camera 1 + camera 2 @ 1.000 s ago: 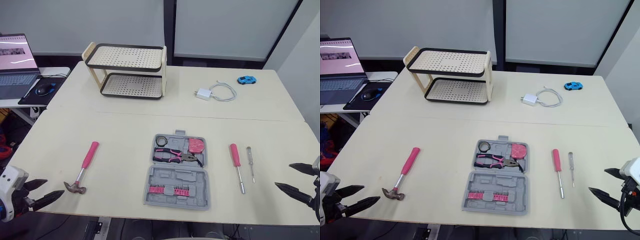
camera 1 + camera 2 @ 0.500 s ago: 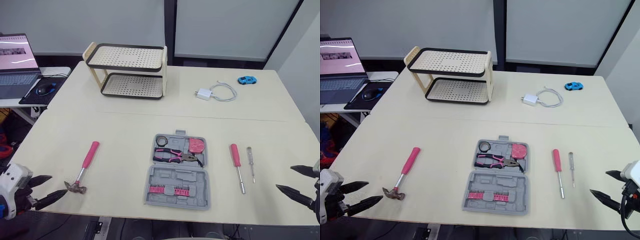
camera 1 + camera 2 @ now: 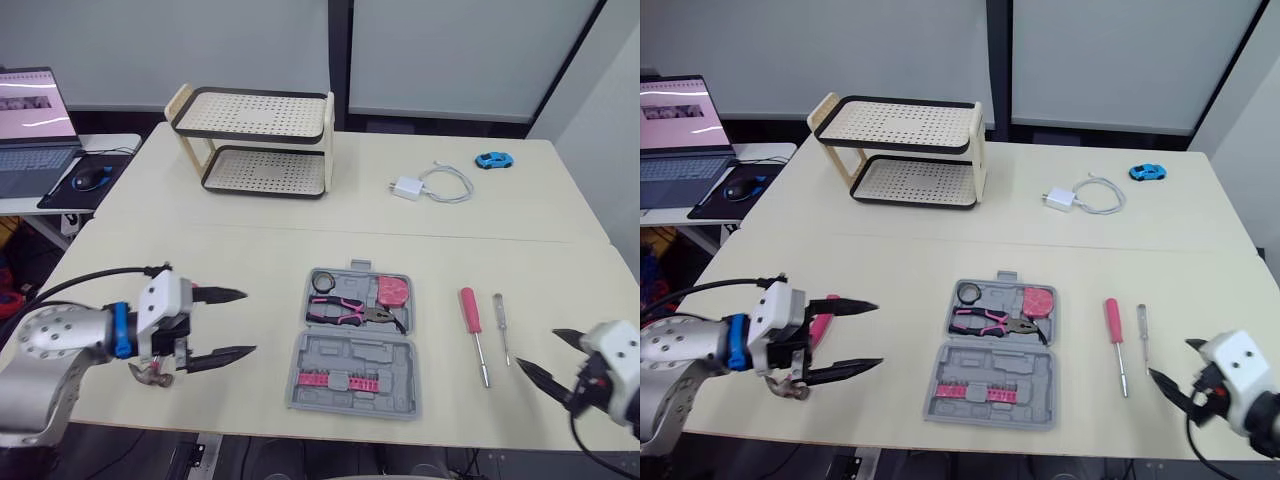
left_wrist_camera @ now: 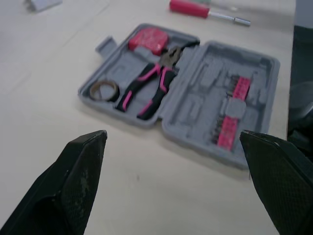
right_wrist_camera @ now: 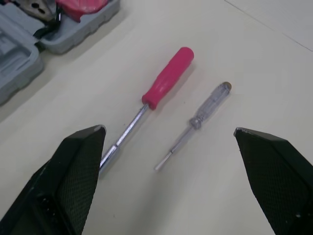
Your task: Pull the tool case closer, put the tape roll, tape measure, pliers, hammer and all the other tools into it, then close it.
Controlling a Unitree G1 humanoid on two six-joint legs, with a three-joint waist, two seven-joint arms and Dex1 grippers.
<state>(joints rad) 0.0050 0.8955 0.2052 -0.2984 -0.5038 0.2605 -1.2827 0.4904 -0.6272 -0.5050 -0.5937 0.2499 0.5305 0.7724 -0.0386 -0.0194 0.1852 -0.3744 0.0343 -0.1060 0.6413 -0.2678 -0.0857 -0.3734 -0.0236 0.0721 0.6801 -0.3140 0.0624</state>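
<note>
A pale tabletop (image 3: pixel 250 255) stood before grey wall panels. Near its front edge, at the middle, one grey tool case (image 3: pixel 355 370) lay open. In its far half sat one tape roll (image 3: pixel 323 281), one pair of pink-handled pliers (image 3: pixel 350 312) and one red tape measure (image 3: pixel 392 290); its near half held one pink strip of bits (image 3: pixel 337 380).

Three tools lay outside the case. One hammer (image 3: pixel 820 326) lay well to the left of it. One pink-handled screwdriver (image 3: pixel 472 318) and one small clear-handled screwdriver (image 3: pixel 499 322) lay side by side to the right.

The left hand (image 3: pixel 225 324) hovered over the hammer, fingers spread wide and pointing toward the case, holding nothing. The right hand (image 3: pixel 540 352) hung near the front edge just beyond the two screwdrivers, also spread and empty.

The step in hand looked like gathering the loose tools. The left hand would need to come down across the hammer's handle and pinch it. The right would need to straddle a screwdriver shaft.

Farther off stood one two-tier rack (image 3: pixel 255 140), one white charger with its cable (image 3: pixel 420 186), one blue toy car (image 3: pixel 491 159) and, on a side desk, one laptop (image 3: pixel 30 120) and one mouse (image 3: pixel 88 178).
</note>
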